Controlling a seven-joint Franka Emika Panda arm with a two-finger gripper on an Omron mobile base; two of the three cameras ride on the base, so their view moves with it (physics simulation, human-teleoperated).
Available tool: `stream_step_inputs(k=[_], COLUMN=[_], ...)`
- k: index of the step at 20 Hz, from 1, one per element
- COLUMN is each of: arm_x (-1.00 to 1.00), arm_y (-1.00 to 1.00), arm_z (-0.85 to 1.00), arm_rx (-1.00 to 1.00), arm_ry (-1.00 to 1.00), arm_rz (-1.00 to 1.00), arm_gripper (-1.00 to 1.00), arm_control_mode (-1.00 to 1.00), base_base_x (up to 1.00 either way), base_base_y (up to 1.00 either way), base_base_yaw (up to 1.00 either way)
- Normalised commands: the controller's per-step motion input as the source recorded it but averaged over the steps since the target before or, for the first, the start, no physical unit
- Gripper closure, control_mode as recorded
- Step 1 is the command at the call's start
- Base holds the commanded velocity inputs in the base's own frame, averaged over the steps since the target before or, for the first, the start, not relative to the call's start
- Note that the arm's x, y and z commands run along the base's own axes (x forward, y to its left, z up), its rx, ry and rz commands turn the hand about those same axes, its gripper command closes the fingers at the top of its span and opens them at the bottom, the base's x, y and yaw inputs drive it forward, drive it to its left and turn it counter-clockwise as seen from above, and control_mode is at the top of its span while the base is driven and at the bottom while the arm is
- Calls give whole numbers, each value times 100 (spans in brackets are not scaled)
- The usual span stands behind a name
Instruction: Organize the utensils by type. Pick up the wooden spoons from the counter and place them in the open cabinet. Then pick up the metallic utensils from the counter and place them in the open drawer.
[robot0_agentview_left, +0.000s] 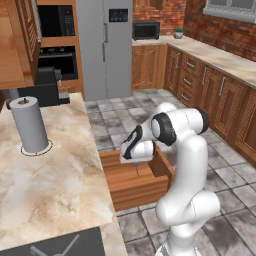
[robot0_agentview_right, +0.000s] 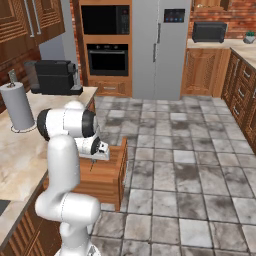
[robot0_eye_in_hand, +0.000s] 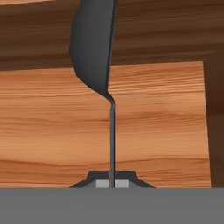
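Note:
My gripper (robot0_eye_in_hand: 112, 183) is shut on the slim handle of a grey metal spoon (robot0_eye_in_hand: 94, 43), which hangs bowl-down along my line of sight. Beneath it lies the brown wooden floor of the open drawer (robot0_eye_in_hand: 166, 122). From the base, the hand (robot0_agentview_left: 136, 149) points down over the open drawer (robot0_agentview_left: 135, 187), which juts out from under the counter (robot0_agentview_left: 50, 185). In the right base view the spoon (robot0_agentview_right: 91, 164) shows as a thin dark line under the gripper (robot0_agentview_right: 95, 156), inside the drawer (robot0_agentview_right: 107, 175). The wooden spoons are out of view.
A grey paper towel roll (robot0_agentview_left: 29, 125) stands on the counter, with a black coffee machine (robot0_agentview_left: 45, 87) behind it. A dark stovetop panel (robot0_agentview_left: 55, 245) lies at the counter's near end. Wooden upper cabinets (robot0_agentview_left: 20, 40) hang at the left. Tiled floor (robot0_agentview_right: 175, 165) spreads to the right.

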Motion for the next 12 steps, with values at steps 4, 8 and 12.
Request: stream_step_inputs(k=[4, 8, 12], arm_x=[18, 34, 42], arm_y=[13, 9, 2], arm_z=[-33, -34, -32], arm_rx=[0, 0, 0], arm_ry=[0, 0, 0], arm_rz=[0, 0, 0], arm_gripper=[100, 100, 100], arm_control_mode=[-100, -100, -100], base_base_x=[0, 0, 0], base_base_y=[0, 0, 0], base_base_yaw=[0, 0, 0])
